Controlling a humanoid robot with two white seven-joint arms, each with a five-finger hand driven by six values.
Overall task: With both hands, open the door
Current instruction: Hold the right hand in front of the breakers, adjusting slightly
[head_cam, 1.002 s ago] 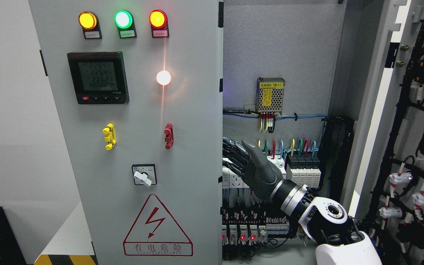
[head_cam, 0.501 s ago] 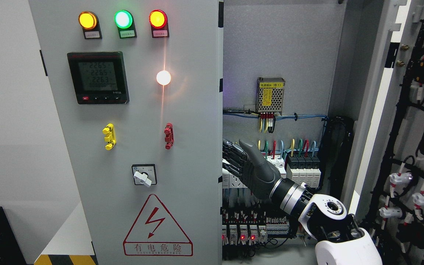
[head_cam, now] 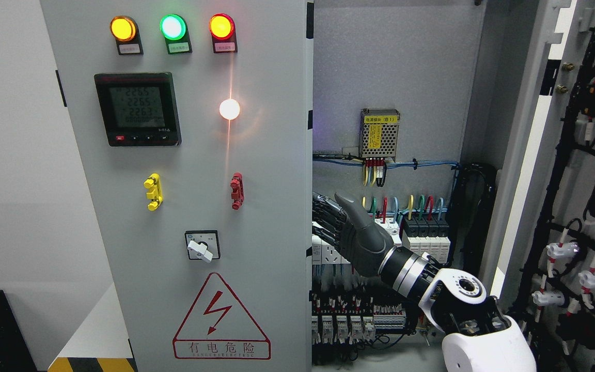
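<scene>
1. The left door (head_cam: 184,206) of the grey cabinet fills the middle-left of the head view and stands closed or nearly so; its right edge borders the open cabinet interior.
2. The right hand (head_cam: 351,232) reaches in from the lower right. Its fingers (head_cam: 323,214) extend toward the left door's right edge, and their tips are hidden at that edge. Whether they grip the edge cannot be told. The thumb points upward, apart from the fingers.
3. The left door carries three indicator lamps (head_cam: 172,27) at the top: one amber, one green, one red.
4. Below the lamps sits one digital meter (head_cam: 137,108); one bright white light (head_cam: 229,109) is to its right.
5. Lower on the left door are one yellow handle (head_cam: 153,191), one red handle (head_cam: 236,190), one rotary switch (head_cam: 202,245) and one triangular warning sign (head_cam: 221,318).
6. Right of the left door, the interior shows one perforated power module (head_cam: 379,133) and rows of breakers (head_cam: 424,237).
7. The right door (head_cam: 581,206) stands swung open, with wiring on its inner face.
</scene>
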